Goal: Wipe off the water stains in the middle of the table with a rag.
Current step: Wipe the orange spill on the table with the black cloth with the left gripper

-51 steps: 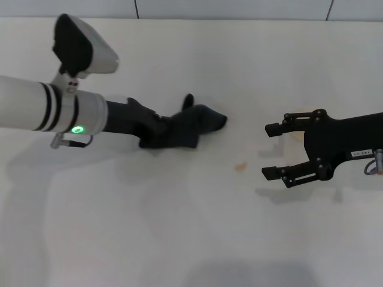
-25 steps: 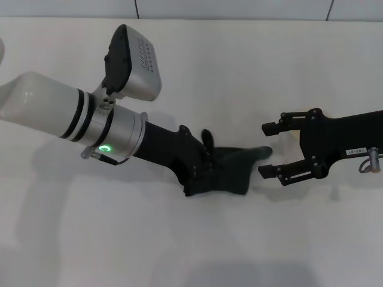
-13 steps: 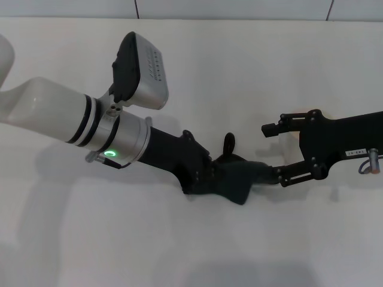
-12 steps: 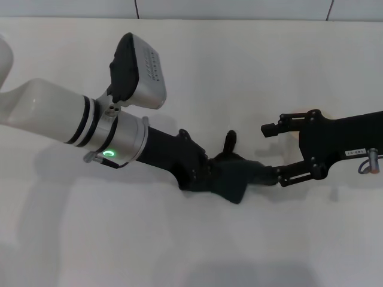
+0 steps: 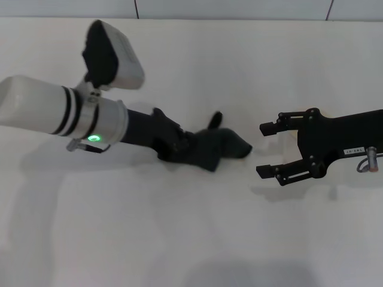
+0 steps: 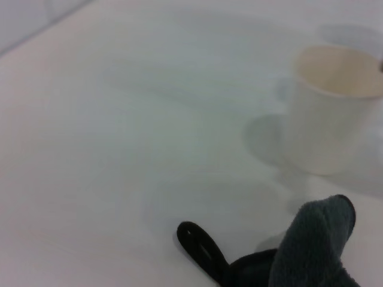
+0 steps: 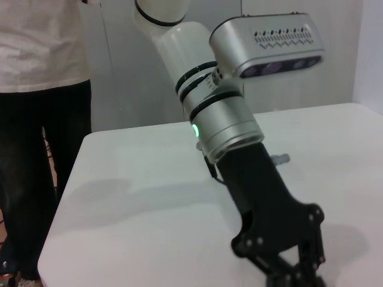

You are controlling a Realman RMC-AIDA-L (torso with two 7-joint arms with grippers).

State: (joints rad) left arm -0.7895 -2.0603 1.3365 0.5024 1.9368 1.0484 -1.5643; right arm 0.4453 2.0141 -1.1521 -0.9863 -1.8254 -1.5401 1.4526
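Note:
My left gripper (image 5: pixel 187 147) is shut on the rag (image 5: pixel 220 146), a dark cloth pressed on the white table (image 5: pixel 197 66) near its middle. The rag's loop tab (image 5: pixel 214 119) sticks up. The left wrist view shows the rag's tip (image 6: pixel 314 245) and the loop tab (image 6: pixel 203 248). No orange-brown water stain shows on the table in any view. My right gripper (image 5: pixel 267 149) is open and empty, just right of the rag's tip and clear of it. The right wrist view shows my left arm (image 7: pixel 230 125) reaching over the table.
A whitish plastic cup (image 6: pixel 332 107) stands beyond the rag; in the head view it is mostly hidden behind the right gripper. A person (image 7: pixel 36 119) stands beside the table's far end in the right wrist view.
My left gripper has pulled the rag back to the left and farther from me, away from the right gripper's fingers. The stain seen two seconds ago no longer shows. The right arm stayed put.

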